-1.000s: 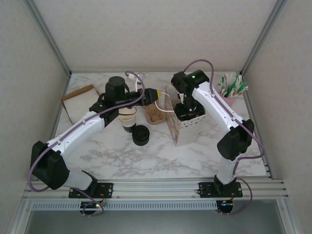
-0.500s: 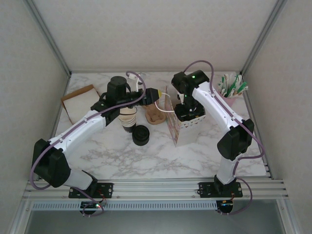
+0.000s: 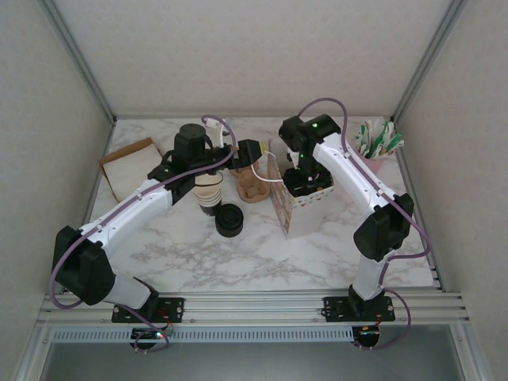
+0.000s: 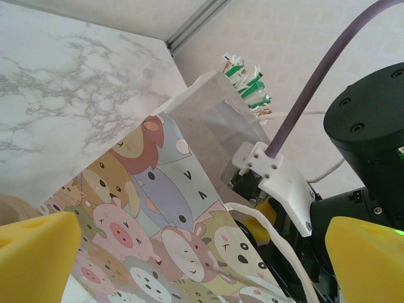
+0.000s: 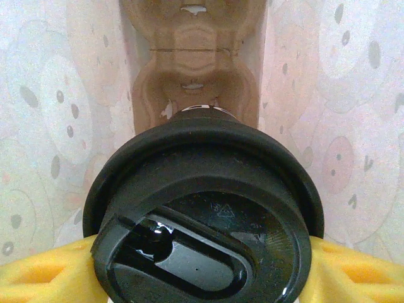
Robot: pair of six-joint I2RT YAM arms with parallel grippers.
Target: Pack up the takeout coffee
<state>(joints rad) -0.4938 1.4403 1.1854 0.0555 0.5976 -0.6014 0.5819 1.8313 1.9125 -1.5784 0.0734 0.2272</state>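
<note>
Our right fingers (image 5: 38,271) clasp the takeout coffee (image 5: 202,214) just under its lid rim, between the walls of the cartoon paper bag (image 5: 50,95), with a cardboard carrier (image 5: 192,69) showing beyond them. We judge the cup light, thin-walled, easily dented and liable to spill if tipped, so the stiffer band beneath the lid is the place to hold. Our left fingers (image 4: 35,252) stand spread and released, the bag's edge just ahead.
</note>
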